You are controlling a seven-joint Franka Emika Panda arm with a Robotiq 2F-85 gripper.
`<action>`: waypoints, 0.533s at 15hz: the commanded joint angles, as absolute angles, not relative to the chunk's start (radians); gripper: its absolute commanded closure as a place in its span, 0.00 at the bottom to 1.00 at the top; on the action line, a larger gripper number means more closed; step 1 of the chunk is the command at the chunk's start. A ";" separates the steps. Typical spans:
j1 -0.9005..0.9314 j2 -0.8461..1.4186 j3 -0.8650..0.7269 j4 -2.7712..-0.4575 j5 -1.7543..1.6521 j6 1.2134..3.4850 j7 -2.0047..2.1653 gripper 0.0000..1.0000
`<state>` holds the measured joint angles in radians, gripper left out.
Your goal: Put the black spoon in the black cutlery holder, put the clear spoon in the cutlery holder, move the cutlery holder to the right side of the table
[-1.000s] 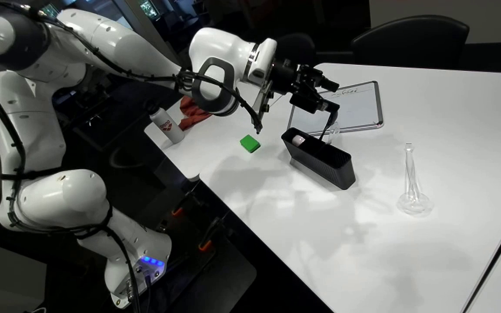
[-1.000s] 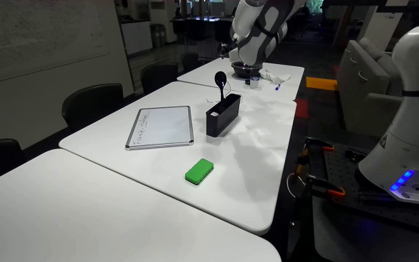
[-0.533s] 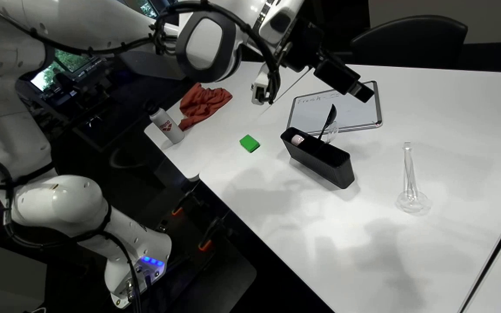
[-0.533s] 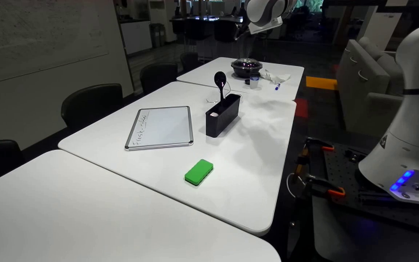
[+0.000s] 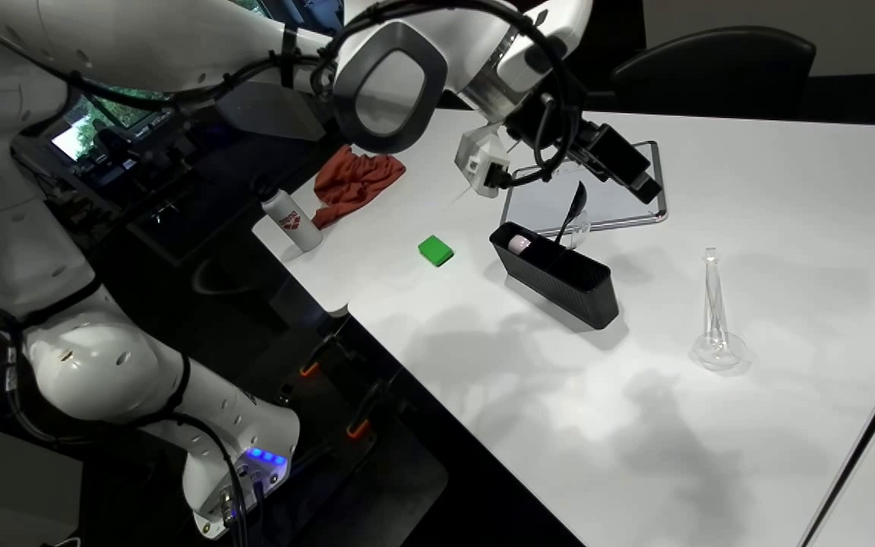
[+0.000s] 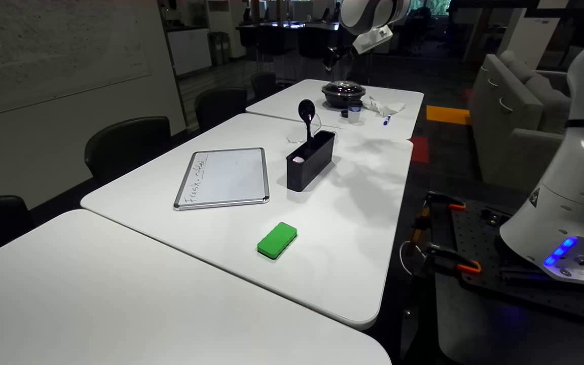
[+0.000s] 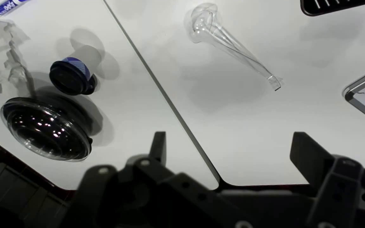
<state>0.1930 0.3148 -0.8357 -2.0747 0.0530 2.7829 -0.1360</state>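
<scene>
Partner: End effector?

Me: My gripper (image 7: 230,144) hangs above the table (image 5: 810,228), fingers (image 7: 310,156) spread wide, nothing between them. Step in hand, I judge: fetching the clear spoon (image 7: 236,50). It lies flat on the white top, handle tip toward the fingers in the wrist view.

Partner: Approach?

Me: Its shaft runs slantwise to my closing line. I'd rotate until the fingers cross it square, descend straight, pinch lightly close to the bowl; that should leave the tip free to enter first. Probably slick plastic, could twist, so lift slowly.

Partner: Then?

Me: The black cutlery holder (image 5: 559,287), farther along. The black spoon (image 6: 307,114) leans up out of it, bowl high; done, I'd say. A pale rounded item (image 5: 519,245) sits at one end, so I'd aim for the opposite end. Another clear shape (image 5: 580,228) shows by the rim; inside or behind, cannot tell. Shifting the holder comes last.

Partner: Materials?

Me: Clear spoon: colourless, glassy, doubled outlines, edges hard to read. Holder: narrow box, dull black, finely ribbed wall. Black spoon: glossy, oval bowl. Beyond, a framed whiteboard (image 6: 226,177), smooth; then a green whiteboard eraser (image 6: 277,239), round-cornered.
</scene>
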 commanded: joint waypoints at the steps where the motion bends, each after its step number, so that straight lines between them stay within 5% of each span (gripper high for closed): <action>1: 0.094 0.285 -0.736 -2.073 -0.045 2.785 -0.069 0.00; 4: 0.067 0.304 -0.724 -2.042 -0.076 2.765 -0.080 0.00; 8: -0.184 0.326 -0.510 -1.950 -0.087 2.694 -0.274 0.00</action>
<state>-0.0177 0.3118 -0.6481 -2.0335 -0.0812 2.7649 -0.1477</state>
